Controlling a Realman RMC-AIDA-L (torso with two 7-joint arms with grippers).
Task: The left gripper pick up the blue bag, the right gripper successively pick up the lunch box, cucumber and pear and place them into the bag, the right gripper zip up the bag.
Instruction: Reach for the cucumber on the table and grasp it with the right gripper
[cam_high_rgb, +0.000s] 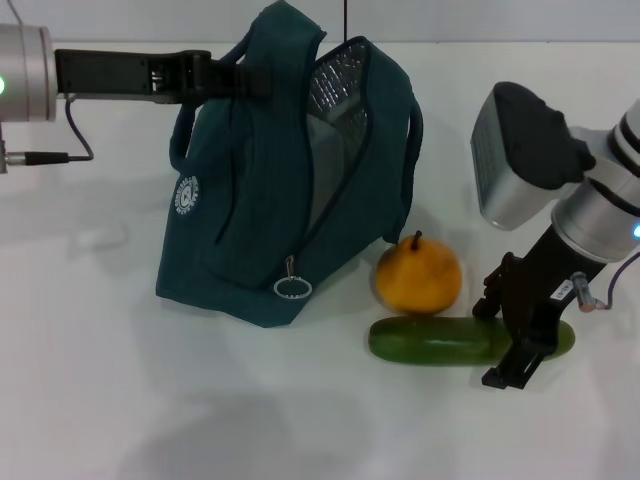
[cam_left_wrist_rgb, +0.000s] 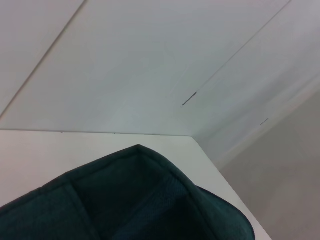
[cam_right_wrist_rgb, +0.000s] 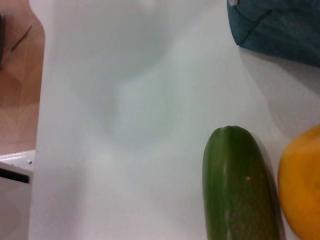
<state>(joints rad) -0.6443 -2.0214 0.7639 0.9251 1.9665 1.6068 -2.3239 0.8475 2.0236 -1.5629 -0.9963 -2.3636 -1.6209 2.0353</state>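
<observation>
From the head view, the left claw (cam_high_rgb: 215, 77) is clamped on a handle of the blue bag (cam_high_rgb: 270, 200), which stands on the white counter (cam_high_rgb: 100, 380) with its zipper open (foil lining showing), while the right claw (cam_high_rgb: 525, 340) straddles the right end of the cucumber (cam_high_rgb: 440, 340), still open around it, just in front of the pear (cam_high_rgb: 418, 275). The left wrist view shows the bag's dark fabric top. The right wrist view shows the cucumber's rounded end beside the pear, a bag corner farther off.

White table (cam_high_rgb: 120, 380), carrying a blue bag (cam_high_rgb: 250, 220) standing open, a pear (cam_high_rgb: 418, 275) just beside it, and a cucumber (cam_high_rgb: 440, 340) lying flat before the pear.
</observation>
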